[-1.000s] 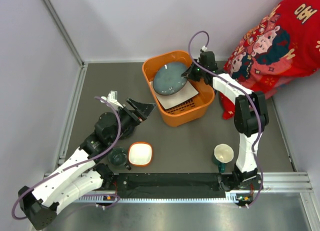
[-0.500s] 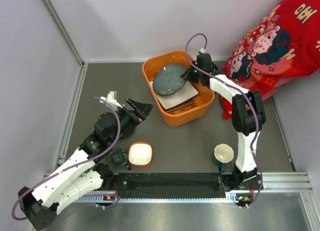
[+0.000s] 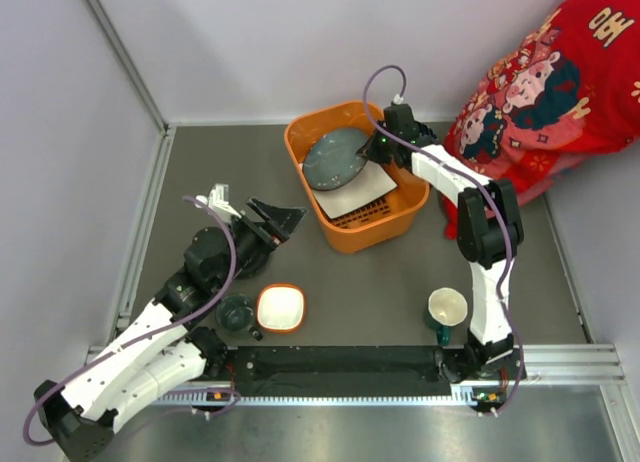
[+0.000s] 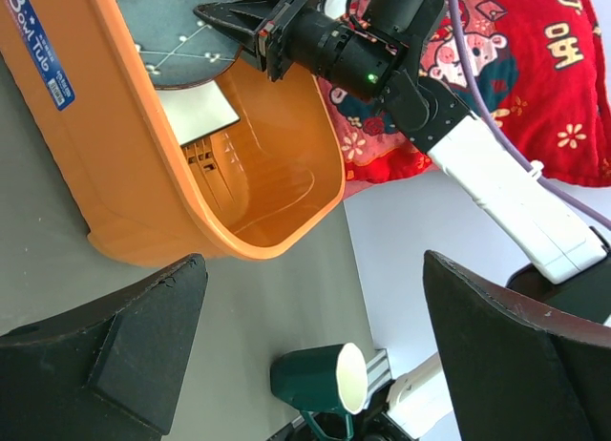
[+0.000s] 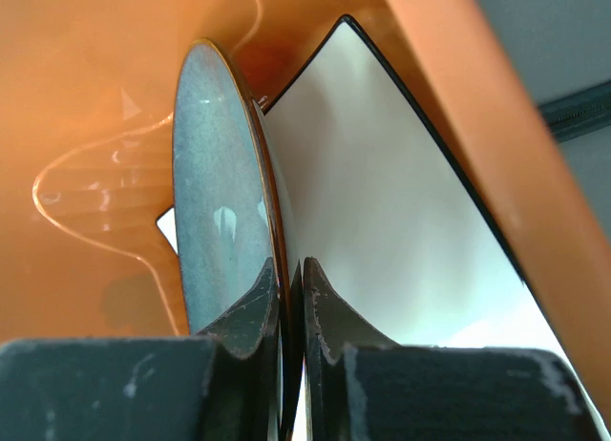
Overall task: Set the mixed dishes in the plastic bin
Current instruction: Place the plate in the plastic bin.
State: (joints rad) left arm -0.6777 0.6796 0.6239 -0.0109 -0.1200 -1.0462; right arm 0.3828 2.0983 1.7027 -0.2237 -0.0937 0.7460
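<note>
The orange plastic bin (image 3: 375, 225) stands at the back centre. In it the white square plate (image 3: 362, 190) lies flat and the round blue-grey plate (image 3: 331, 160) tilts above it. My right gripper (image 3: 373, 148) is shut on that round plate's right rim. The right wrist view shows the round plate (image 5: 215, 202) edge-on between the shut fingers of my right gripper (image 5: 289, 265), beside the white plate (image 5: 382, 212). My left gripper (image 3: 272, 220) hangs open left of the bin. The orange bowl (image 3: 280, 308), the dark teal cup (image 3: 236, 312) and the mug (image 3: 447, 307), cream inside, stand on the table near the front.
A red patterned cloth (image 3: 540, 92) fills the back right corner, close to the bin. In the left wrist view the bin (image 4: 143, 174) is at upper left and the mug (image 4: 315, 376), dark green outside, sits beyond my left gripper (image 4: 310, 269). Grey walls border the left and back.
My right gripper has carried the round plate a little to the left, deeper over the bin. The left arm has barely shifted.
</note>
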